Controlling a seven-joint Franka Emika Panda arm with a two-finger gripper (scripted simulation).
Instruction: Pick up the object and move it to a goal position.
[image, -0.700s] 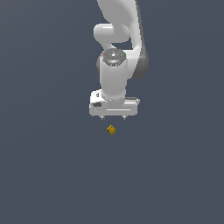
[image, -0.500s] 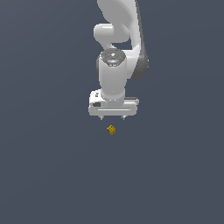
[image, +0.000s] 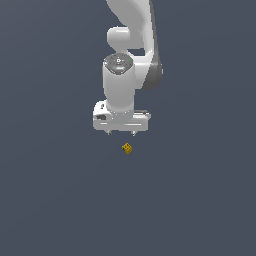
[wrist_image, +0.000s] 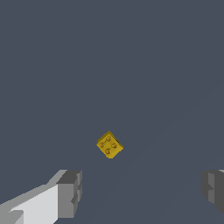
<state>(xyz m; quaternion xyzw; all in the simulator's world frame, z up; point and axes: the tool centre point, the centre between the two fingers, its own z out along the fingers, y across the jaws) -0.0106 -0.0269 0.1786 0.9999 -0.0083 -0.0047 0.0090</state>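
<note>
The object (image: 127, 148) is a tiny mustard-yellow block lying on the flat grey floor, just below the white gripper (image: 121, 133) in the exterior view. In the wrist view the object (wrist_image: 109, 145) shows small round marks on its upper face and sits ahead of the gap between the two grey fingertips (wrist_image: 70, 193). The gripper (wrist_image: 142, 192) is open, its fingers spread wide, with nothing between them. It hangs apart from the block and does not touch it.
The white arm (image: 131, 45) rises from the gripper toward the top of the exterior view. A plain dark grey surface (image: 55, 200) surrounds the block on every side.
The gripper has shifted slightly toward the exterior view's left. The block has not moved.
</note>
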